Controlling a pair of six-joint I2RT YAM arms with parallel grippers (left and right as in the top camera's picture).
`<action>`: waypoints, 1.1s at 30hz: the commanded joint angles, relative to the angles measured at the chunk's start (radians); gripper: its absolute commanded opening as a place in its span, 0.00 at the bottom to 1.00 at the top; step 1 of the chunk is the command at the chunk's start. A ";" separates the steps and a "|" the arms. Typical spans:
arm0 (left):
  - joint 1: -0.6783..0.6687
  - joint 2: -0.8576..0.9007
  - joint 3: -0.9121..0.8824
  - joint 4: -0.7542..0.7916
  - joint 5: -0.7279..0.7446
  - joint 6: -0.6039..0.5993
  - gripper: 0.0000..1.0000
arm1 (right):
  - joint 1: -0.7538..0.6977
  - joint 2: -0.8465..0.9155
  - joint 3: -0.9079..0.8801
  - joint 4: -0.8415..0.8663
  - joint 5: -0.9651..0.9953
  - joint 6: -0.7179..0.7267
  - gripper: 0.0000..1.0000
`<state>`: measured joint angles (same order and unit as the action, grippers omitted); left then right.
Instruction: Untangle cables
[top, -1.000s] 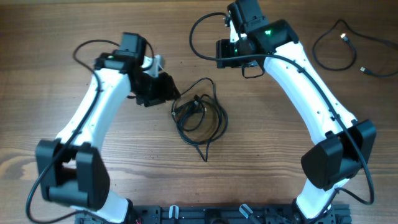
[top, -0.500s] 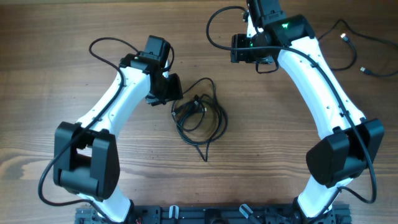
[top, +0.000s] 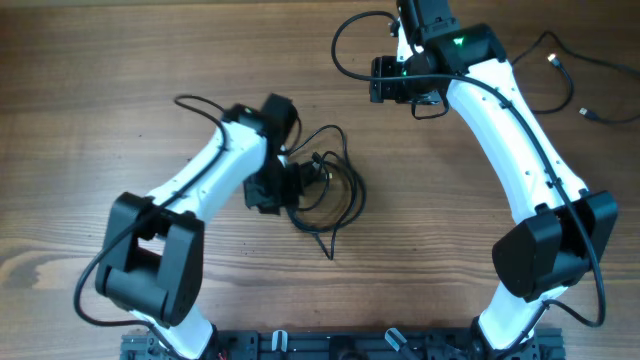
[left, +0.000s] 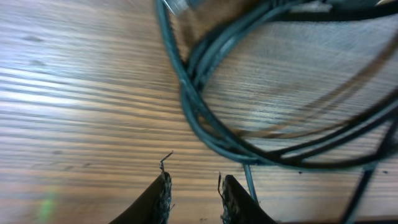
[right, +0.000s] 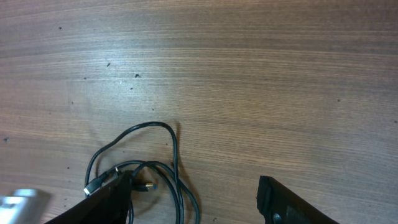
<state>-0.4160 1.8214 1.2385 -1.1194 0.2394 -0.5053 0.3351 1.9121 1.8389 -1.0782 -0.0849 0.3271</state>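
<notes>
Tangled bundle of thin black cables (top: 318, 172) lies at the centre of the brown wooden table (top: 120, 80). Left gripper (left: 194, 190), fingers narrowly apart and empty, sits at its edge; right gripper (right: 194, 199) is spread wide, empty.

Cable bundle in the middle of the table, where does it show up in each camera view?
Overhead: cable bundle at the centre of the picture.
Left wrist: its strands sweep from top centre across the right side.
Right wrist: bottom left, one loop arching upward.
Shared landmark: the wooden table beneath it in all three.
</notes>
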 joint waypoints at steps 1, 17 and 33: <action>-0.038 0.011 -0.084 0.095 0.026 -0.101 0.27 | 0.004 -0.018 0.002 -0.004 -0.013 -0.014 0.67; -0.048 0.012 -0.182 0.329 -0.143 -0.192 0.29 | 0.004 -0.018 0.001 -0.018 -0.013 -0.013 0.67; 0.086 -0.282 0.047 0.176 -0.200 0.177 0.04 | 0.020 -0.018 0.001 0.073 -0.603 -0.294 0.55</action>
<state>-0.3637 1.6848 1.1690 -0.9401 0.0490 -0.5213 0.3378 1.9121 1.8385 -1.0275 -0.4351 0.1432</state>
